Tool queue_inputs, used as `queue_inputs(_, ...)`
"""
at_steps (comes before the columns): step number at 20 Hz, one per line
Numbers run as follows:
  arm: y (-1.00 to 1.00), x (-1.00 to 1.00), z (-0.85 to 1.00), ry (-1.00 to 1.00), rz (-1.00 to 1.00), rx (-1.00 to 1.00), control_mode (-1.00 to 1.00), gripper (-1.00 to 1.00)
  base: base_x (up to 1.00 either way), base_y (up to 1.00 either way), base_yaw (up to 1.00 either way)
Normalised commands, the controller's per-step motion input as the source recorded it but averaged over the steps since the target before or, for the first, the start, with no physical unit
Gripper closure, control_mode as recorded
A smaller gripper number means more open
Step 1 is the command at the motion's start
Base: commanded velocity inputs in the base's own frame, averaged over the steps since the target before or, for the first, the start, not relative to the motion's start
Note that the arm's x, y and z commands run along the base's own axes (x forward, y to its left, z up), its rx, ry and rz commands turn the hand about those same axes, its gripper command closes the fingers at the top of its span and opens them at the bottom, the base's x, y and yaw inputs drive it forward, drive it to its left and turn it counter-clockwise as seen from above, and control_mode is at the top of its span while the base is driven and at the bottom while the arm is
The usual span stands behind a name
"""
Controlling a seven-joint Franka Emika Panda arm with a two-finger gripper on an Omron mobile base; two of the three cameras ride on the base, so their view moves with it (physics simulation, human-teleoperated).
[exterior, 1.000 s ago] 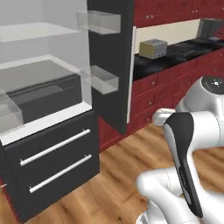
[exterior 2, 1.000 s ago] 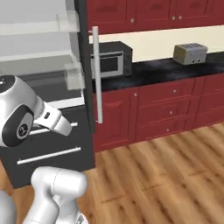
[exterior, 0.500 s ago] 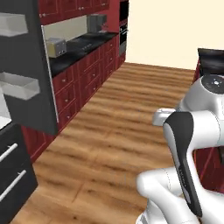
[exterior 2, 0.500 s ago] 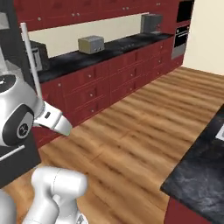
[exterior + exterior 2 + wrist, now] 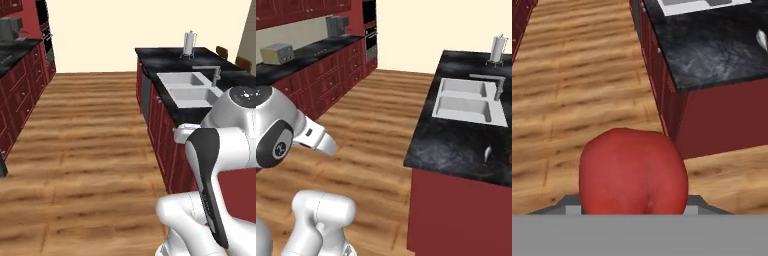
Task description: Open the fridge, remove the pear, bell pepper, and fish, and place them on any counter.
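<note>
**Tool Loaded Above Floor, Beside Island Desk**

The tool (image 5: pixel 633 212) is part closed on the bell pepper (image 5: pixel 633 172), which sits between its fingers above the wooden floor (image 5: pixel 577 90). The fish (image 5: pixel 486 152) lies on the desk (image 5: pixel 456 145), near the double sink (image 5: pixel 466 102).

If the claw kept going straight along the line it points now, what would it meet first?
Going by the hand view, the claw, shut on the bell pepper, aims down at the wooden floor beside the counter. It would likely meet floor first, short of the counter's red base, though depth is unclear.
</note>
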Motion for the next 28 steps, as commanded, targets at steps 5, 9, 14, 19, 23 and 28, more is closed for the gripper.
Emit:
queue_inputs(5, 0.0, 0.0, 0.0, 0.0, 0.0, 0.0, 1.0, 1.0, 0.54, -0.81, -0.35)
queue_inputs(9, 0.0, 0.0, 0.0, 0.0, 0.0, 0.0, 1.0, 1.0, 0.47, -1.0, -0.2)
queue_inputs(14, 0.0, 0.0, 0.0, 0.0, 0.0, 0.0, 1.0, 1.0, 0.33, -0.75, -0.21)
queue_inputs(19, 0.0, 0.0, 0.0, 0.0, 0.0, 0.0, 1.0, 1.0, 0.59, -0.01, -0.09)
queue_inputs(23, 0.0, 0.0, 0.0, 0.0, 0.0, 0.0, 1.0, 1.0, 0.94, 0.0, 0.0)
queue_inputs(28, 0.0, 0.0, 0.0, 0.0, 0.0, 0.0, 1.0, 1.0, 0.49, 0.0, 0.0)
